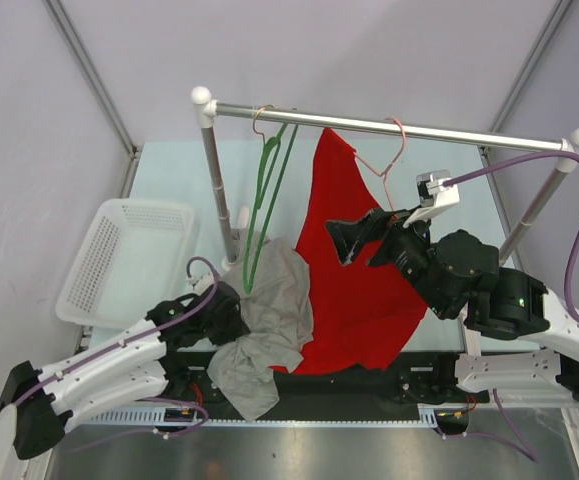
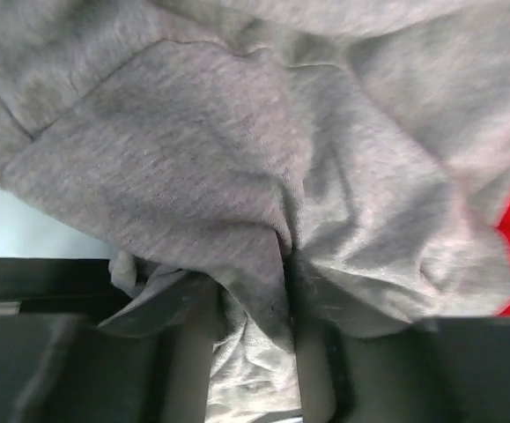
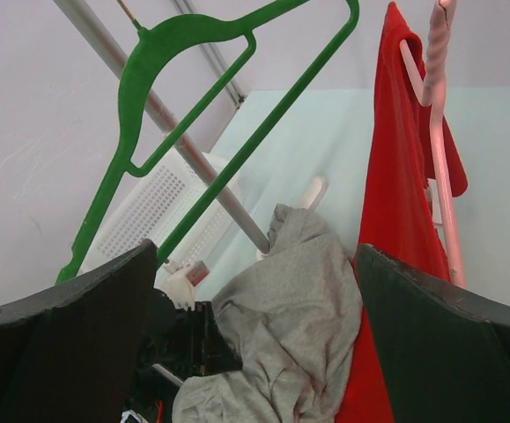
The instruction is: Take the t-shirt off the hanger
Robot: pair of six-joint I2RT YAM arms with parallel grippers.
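Observation:
A grey t-shirt (image 1: 269, 320) lies crumpled on the table at the front, below the bare green hanger (image 1: 266, 190) on the rail (image 1: 449, 132). My left gripper (image 1: 227, 318) is at its left edge, and in the left wrist view the left gripper (image 2: 255, 308) has a bunched fold of the grey t-shirt (image 2: 237, 150) pinched between its fingers. A red t-shirt (image 1: 354, 300) hangs from a pink hanger (image 1: 394, 160) and drapes onto the table. My right gripper (image 1: 341, 243) hovers open in front of the red cloth, empty.
A white perforated basket (image 1: 119, 260) stands at the left of the table. The rack's left post (image 1: 219, 190) rises just behind the grey shirt, and the right post (image 1: 534, 205) slants beside the right arm. The green hanger (image 3: 184, 115) swings tilted near the post.

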